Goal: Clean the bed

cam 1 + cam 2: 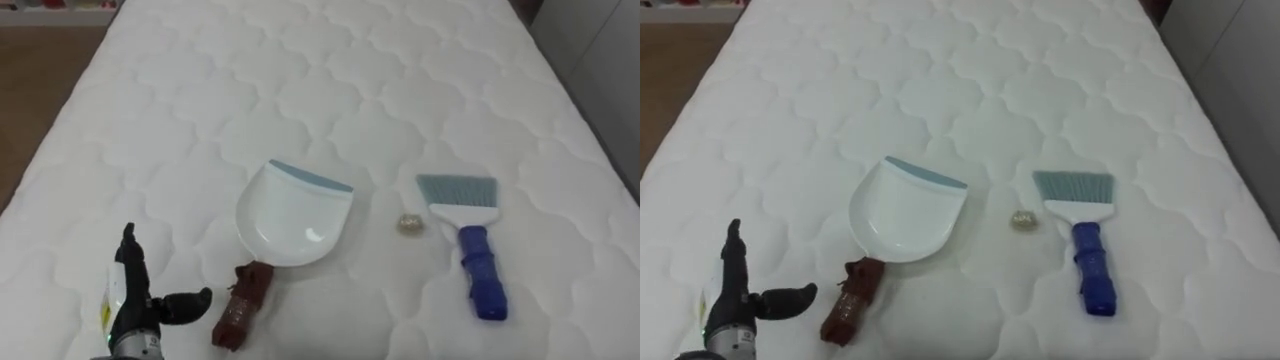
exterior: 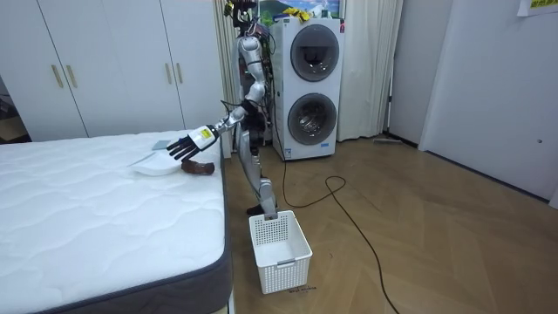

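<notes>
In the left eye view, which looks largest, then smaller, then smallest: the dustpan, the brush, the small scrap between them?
1. Dustpan: widest, counting its brown handle.
2. Brush: nearly as long, but much narrower.
3. Scrap: by far the smallest.
All three lie about equally near on the mattress, so the order is safe.

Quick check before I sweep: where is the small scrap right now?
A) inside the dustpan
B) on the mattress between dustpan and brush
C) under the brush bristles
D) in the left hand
B: the scrap lies on the bare mattress, between the dustpan and the brush, touching neither.
</notes>
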